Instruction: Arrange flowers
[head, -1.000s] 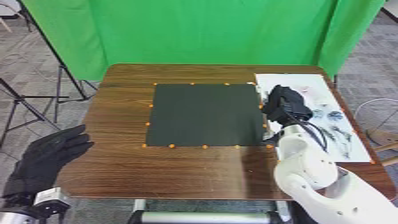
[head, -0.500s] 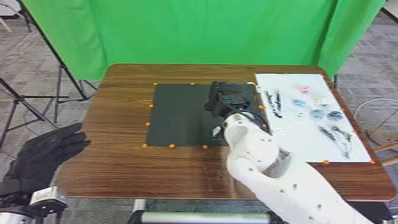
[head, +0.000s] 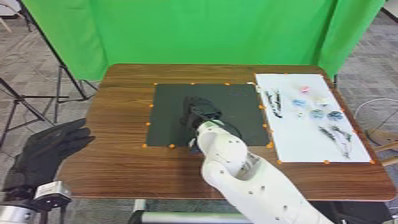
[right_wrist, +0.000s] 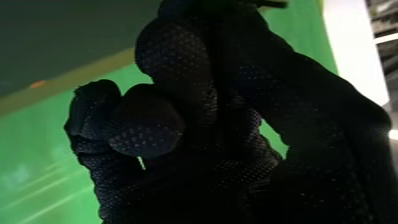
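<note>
Progress looks early, with most of the arranging ahead

From my station I have the brown wooden table (head: 115, 170) in the head view, with a black mat (head: 240, 105) on it and a white sheet (head: 306, 142) to the right. I take the mat as the place for the arrangement. All the loose flower parts I can make out lie on the sheet, so I judge the job is near its start. I can't tell what lies under my right arm.

That right arm (head: 224, 148) slants in from the bottom edge, right of centre, and puts the right hand (head: 202, 111) over the middle of the mat. In the right wrist view its fingers are bent in and drawn close together, and I read that as a narrow pinch. The left hand (head: 46, 150) waits beside the table's left edge, loosely spread and holding nothing.

Long greyish stems (head: 341, 140) lie on the nearer half of the sheet. Dark sprigs (head: 275, 104) sit along its side next to the mat. Between and beyond are small blue blossoms (head: 335, 115) and a pink blossom (head: 305, 89).

Smallest of all, a dark piece (right_wrist: 273, 4) pokes out past the right fingertips; probably a stem, about to be laid down.
</note>
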